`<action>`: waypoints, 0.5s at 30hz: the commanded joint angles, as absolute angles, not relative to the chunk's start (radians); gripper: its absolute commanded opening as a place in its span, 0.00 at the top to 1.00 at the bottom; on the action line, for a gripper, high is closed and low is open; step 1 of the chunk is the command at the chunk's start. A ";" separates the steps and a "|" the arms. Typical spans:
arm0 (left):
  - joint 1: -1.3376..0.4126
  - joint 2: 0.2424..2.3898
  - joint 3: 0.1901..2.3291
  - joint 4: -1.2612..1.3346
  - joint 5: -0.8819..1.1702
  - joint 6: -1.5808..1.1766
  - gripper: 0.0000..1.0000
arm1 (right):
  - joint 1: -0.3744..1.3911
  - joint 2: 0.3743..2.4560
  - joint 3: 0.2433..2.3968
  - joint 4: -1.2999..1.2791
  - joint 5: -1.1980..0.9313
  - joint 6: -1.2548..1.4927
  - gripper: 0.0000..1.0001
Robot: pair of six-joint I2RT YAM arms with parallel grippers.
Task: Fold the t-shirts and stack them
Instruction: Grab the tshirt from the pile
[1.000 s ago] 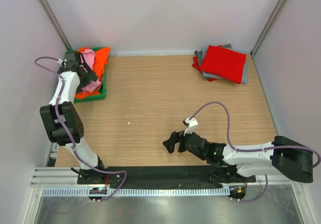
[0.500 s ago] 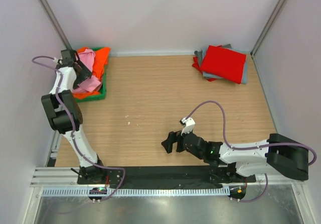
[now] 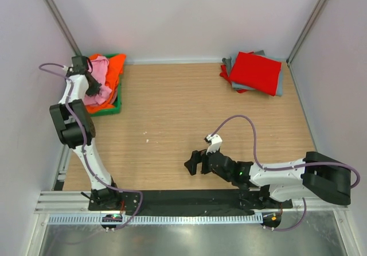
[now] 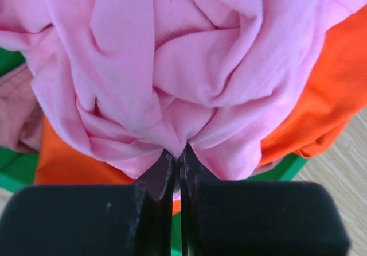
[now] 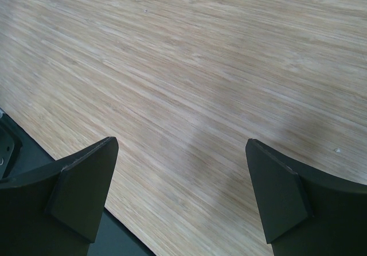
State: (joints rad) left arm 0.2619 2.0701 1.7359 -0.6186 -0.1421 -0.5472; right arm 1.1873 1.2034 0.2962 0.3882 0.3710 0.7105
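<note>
A crumpled light pink t-shirt lies on top of a bright orange one in a green bin. My left gripper is shut on a bunched fold at the pink shirt's near edge. From above, the left gripper reaches into the bin over the pink t-shirt and the orange t-shirt. A folded red t-shirt tops a stack with grey ones at the far right. My right gripper is open and empty, low over the bare table.
The bin stands in the far left corner against the wall. A duller pink cloth shows at the bin's right side. The black mounting rail runs along the near edge under the arm bases.
My left gripper has dropped into the bin and closed from open onto the pink t-shirt. The right arm has shifted slightly left and stayed open.
</note>
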 commanded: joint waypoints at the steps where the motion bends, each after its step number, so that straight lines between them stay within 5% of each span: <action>1: 0.241 1.924 1.767 -0.595 -0.178 -0.549 1.00 | 1.192 1.218 0.339 0.414 0.394 0.704 0.00; 10: 0.073 1.778 2.032 -0.733 -0.091 -0.584 1.00 | 1.192 1.160 0.298 0.442 0.414 0.709 0.00; 15: -0.057 1.874 2.579 -0.896 0.128 -0.594 1.00 | 1.192 0.999 0.187 0.498 0.462 0.732 0.00</action>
State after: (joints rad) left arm 0.0071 1.8786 2.3161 -0.8249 -0.0570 -0.5755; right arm 1.1873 1.0901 0.2432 0.4126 0.3912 0.7143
